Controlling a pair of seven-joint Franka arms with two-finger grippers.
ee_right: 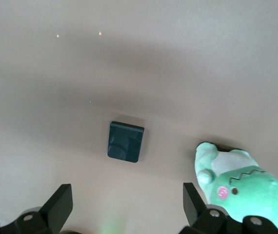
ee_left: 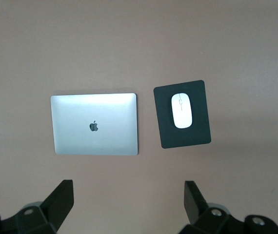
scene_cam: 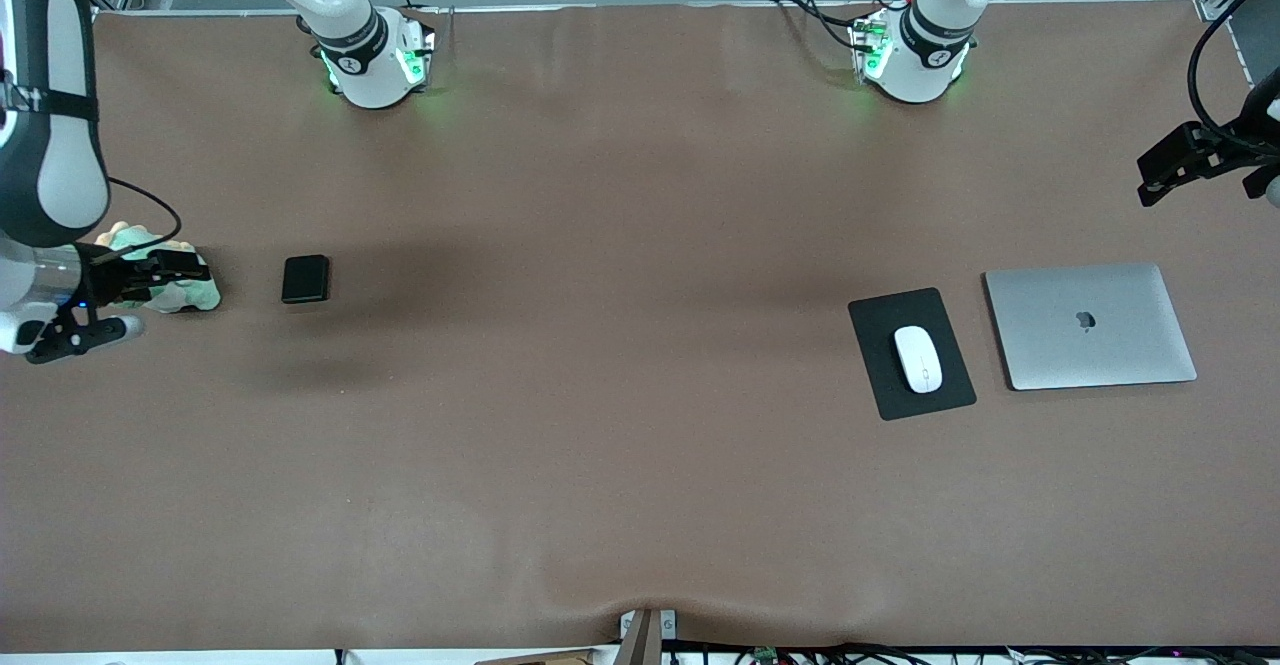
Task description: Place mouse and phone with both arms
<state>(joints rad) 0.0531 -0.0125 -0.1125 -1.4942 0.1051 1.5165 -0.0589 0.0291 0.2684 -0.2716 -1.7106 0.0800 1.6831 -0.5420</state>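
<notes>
The white mouse (scene_cam: 918, 358) lies on a black mouse pad (scene_cam: 880, 330) toward the left arm's end of the table. It also shows in the left wrist view (ee_left: 182, 111). The small black phone (scene_cam: 305, 279) lies flat on the brown table toward the right arm's end, and shows in the right wrist view (ee_right: 125, 142). My right gripper (scene_cam: 150, 290) hangs open and empty over a green plush toy beside the phone; its own view (ee_right: 127, 191) shows the jaws wide apart. My left gripper (scene_cam: 1160, 175) is open and empty, up in the air over the table's end past the laptop (ee_left: 129, 187).
A closed silver laptop (scene_cam: 1090, 325) lies beside the mouse pad, toward the left arm's end, also in the left wrist view (ee_left: 95, 124). A green plush toy (scene_cam: 190, 293) sits beside the phone under my right gripper, also in the right wrist view (ee_right: 241, 187).
</notes>
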